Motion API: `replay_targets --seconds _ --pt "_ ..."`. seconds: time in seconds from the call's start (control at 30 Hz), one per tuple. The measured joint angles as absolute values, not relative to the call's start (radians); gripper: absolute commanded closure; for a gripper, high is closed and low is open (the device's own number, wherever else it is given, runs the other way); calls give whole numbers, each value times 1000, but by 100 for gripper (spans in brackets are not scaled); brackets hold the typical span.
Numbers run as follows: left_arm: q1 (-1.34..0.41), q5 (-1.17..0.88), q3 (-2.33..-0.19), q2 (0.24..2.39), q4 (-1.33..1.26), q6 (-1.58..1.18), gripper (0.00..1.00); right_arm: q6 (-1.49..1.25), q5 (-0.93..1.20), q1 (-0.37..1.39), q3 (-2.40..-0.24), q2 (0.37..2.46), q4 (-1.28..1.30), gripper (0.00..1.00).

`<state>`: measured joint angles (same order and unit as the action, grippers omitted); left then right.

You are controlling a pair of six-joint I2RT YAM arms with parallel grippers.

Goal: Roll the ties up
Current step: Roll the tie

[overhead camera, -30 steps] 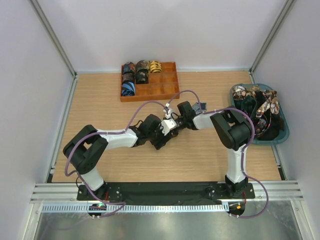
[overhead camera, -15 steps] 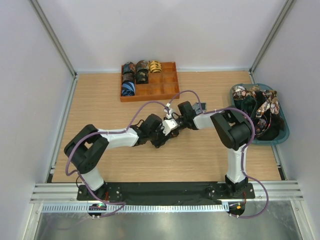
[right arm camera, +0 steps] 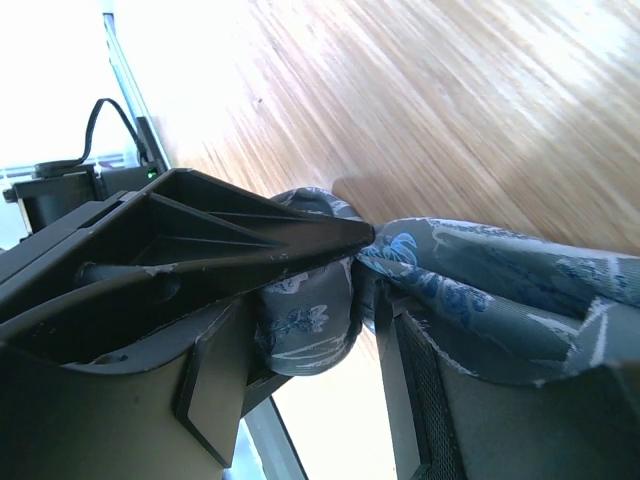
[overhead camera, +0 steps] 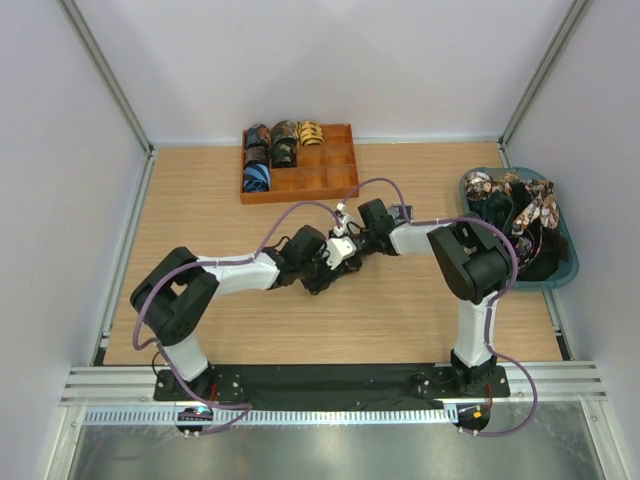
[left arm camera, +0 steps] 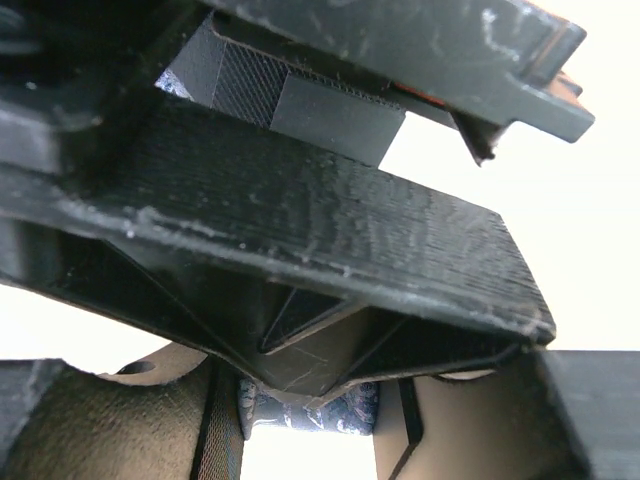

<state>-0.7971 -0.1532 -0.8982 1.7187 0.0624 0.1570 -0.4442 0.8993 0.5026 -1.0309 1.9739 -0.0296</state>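
Note:
A grey-blue patterned tie [right arm camera: 305,315] is partly rolled. Its roll sits between the fingers of my right gripper [right arm camera: 300,400], which stand open with a slim gap at the right finger, and loose fabric drapes over that finger [right arm camera: 420,400]. My left gripper [left arm camera: 310,430] is shut on the same tie [left arm camera: 320,415], whose fabric spans the space between its pads. Seen from above, the left gripper [overhead camera: 328,266] and right gripper [overhead camera: 350,246] meet tip to tip at mid-table, hiding the tie.
An orange compartment tray [overhead camera: 335,180] at the back holds several rolled ties [overhead camera: 272,150] on its left side. A teal basket [overhead camera: 572,265] at the right edge is heaped with loose ties [overhead camera: 515,200]. Purple cables arc over both arms.
Both grippers stay locked together at mid-table. The two wrists have barely moved.

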Motion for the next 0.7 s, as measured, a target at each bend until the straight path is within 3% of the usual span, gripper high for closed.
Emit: replay_targets --seconds 0.5,0.7 --pt "-791 -147 -950 1759 77 143 84 -514 842 411 -1028 1888 -7 39" --pt "-798 -158 -962 1771 69 139 85 -554 804 332 -982 1827 -46 45"
